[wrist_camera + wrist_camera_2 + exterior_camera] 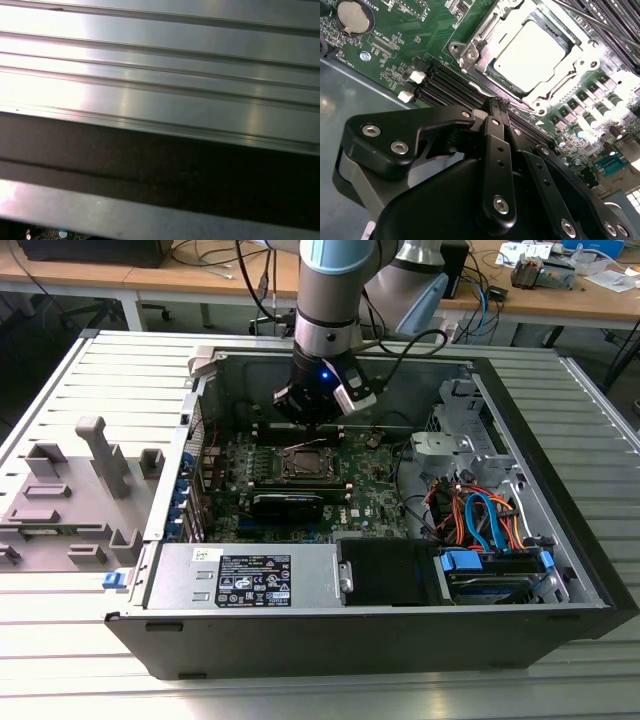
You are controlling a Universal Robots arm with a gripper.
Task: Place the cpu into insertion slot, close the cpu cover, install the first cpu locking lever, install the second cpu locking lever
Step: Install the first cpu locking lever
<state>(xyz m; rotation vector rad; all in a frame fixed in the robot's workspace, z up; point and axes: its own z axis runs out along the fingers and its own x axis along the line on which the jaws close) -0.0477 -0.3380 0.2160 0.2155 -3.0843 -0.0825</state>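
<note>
An open computer case (190, 430) lies on its side with the green motherboard (380, 490) showing. In the second wrist view the cpu (530, 55), with its silvery top, sits in the insertion slot. The silvery cpu cover (568, 71) lies flat around it as a frame. A thin metal lever rod (600, 20) runs past the socket's far side. My gripper (497, 107) hovers just beside the socket over the black memory slots. Its black fingers are together with nothing between them. In the exterior view the gripper (312, 425) hangs right above the socket (305, 462).
Black memory slots (445, 82) and a coin battery (354, 16) flank the socket. A power supply (245, 575), a black cage and blue-orange cables (480, 520) fill the case's near side. A grey fixture (70, 490) stands on the ribbed table at the exterior view's left.
</note>
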